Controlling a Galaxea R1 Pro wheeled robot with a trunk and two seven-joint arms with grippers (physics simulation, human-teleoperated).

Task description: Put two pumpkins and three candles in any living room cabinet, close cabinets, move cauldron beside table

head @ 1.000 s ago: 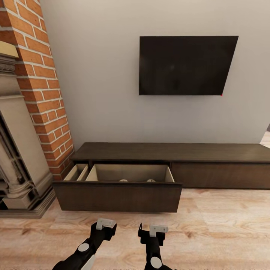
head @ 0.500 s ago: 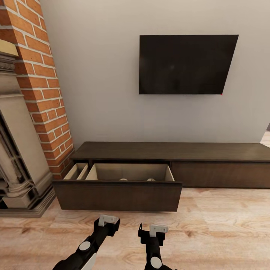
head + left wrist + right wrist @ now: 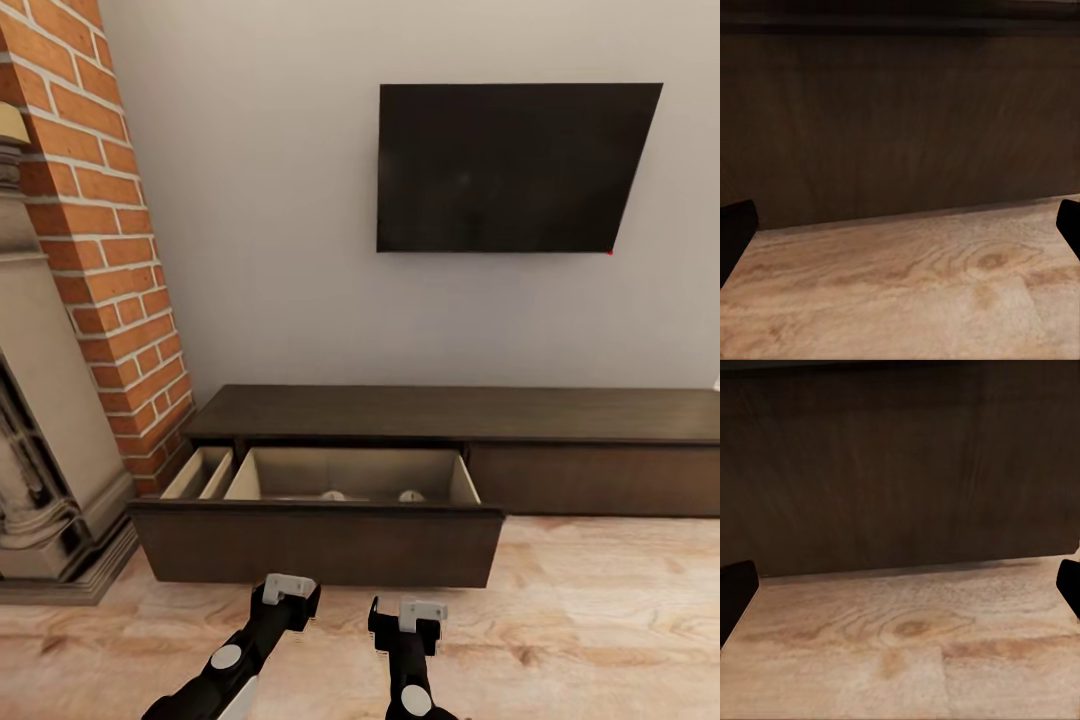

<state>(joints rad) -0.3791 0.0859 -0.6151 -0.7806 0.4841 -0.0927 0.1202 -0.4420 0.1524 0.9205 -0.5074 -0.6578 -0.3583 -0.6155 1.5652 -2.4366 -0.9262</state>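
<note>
Facing the cabinet (image 3: 460, 410), I hold my left gripper (image 3: 288, 592) and right gripper (image 3: 410, 612) spread wide and empty, low before its pulled-out drawer (image 3: 320, 545). Two candles (image 3: 332, 495) sit inside. To close it squarely, both should press the front evenly, near its middle.

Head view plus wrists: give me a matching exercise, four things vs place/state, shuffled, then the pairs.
Things:
1. drawer
2. TV screen
3. candles
4. left gripper

Place/state:
A. on the wall above the cabinet
B. pulled out, open
C. open, empty, facing the drawer front
D. inside the drawer, tops just showing

Pairs: 1-B, 2-A, 3-D, 4-C
</note>
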